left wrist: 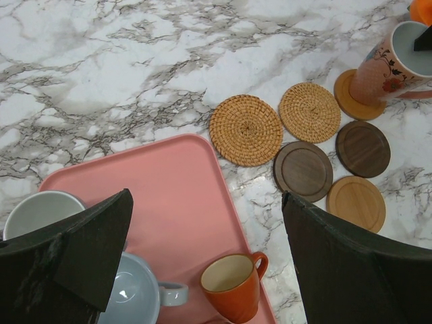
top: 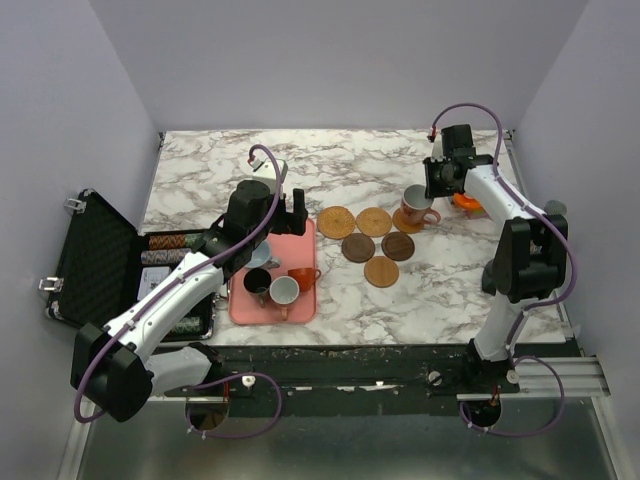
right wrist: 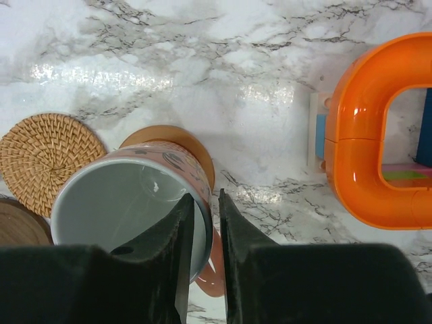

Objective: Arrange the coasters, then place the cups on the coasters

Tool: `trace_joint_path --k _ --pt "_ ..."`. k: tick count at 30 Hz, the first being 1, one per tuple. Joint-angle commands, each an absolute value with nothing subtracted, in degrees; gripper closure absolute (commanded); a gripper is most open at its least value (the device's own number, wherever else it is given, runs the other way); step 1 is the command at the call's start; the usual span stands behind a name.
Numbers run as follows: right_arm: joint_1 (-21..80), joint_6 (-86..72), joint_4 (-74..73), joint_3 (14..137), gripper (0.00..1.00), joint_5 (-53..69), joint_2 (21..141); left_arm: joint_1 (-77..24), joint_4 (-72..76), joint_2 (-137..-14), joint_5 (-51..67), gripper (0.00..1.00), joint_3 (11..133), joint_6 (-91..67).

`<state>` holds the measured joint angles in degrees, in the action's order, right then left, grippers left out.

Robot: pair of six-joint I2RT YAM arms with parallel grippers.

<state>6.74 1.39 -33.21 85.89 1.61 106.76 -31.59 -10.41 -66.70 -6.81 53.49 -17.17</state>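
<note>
Black and narrowly parted, the right claw (right wrist: 205, 197) is set astride the rim of the pink cup (right wrist: 121, 202), one finger inside and one outside, by the handle. A gap is seen beside the wall, so no firm hold is shown. Flowers are printed on the cup's side. The cup is stood on a light coaster (right wrist: 169, 133).

In the top view an orange ring (right wrist: 364, 135) is laid at the cup's 3 o'clock. At its 9 o'clock two woven coasters (left wrist: 246, 129), two dark coasters (left wrist: 303, 171) and one plain coaster (left wrist: 356, 203) are clustered, all bare.

The left claw (left wrist: 206, 199) is held wide open and empty above the pink tray (left wrist: 169, 175), at the cluster's 9 o'clock. On the tray are stood an orange cup (left wrist: 233, 287), a pale blue cup (left wrist: 135, 297), a grey-white cup (left wrist: 40, 212) and a black cup (top: 256, 282). An open black case (top: 95, 255) is laid at the tray's 9 o'clock.
</note>
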Motion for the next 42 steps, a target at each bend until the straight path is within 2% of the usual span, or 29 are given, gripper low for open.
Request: trace_joint_path --k 1,6,11,14,20,25,31,37,42 --pt "6.42 2.02 -34.01 87.80 0.70 2.72 107.05 -31.38 -10.46 -66.88 -5.71 0.01 54.23 -17.05" --pt "6.50 1.85 -33.84 87.89 0.58 4.04 105.56 -31.38 -10.46 -66.71 -5.80 0.01 54.32 -17.05" --pt "6.50 1.41 -33.14 87.01 0.34 4.92 102.49 -31.38 -10.63 -66.45 -5.89 0.01 54.32 -16.96" --pt "6.50 1.23 -32.78 86.57 0.29 5.10 100.12 -31.38 -10.72 -66.27 -5.71 0.01 54.40 -17.05" --pt "6.59 0.18 -32.17 83.68 0.29 4.92 93.35 -28.66 -13.09 -66.18 -6.85 0.01 55.19 -16.70" --pt "6.59 -4.21 -32.08 79.02 0.28 5.01 84.74 -15.67 -18.00 -68.20 -0.45 0.01 56.77 -17.58" --pt "6.59 -7.38 -31.55 73.84 0.29 7.99 77.70 -6.25 -22.94 -71.01 -1.32 0.01 56.78 -15.38" --pt "6.59 -9.05 -30.06 69.26 0.29 9.14 73.31 -4.04 -24.00 -74.01 3.59 0.12 57.14 -15.12" --pt "6.59 -8.26 -31.38 68.20 0.29 6.77 71.28 -4.04 -23.82 -71.20 5.01 0.12 53.53 -15.47"
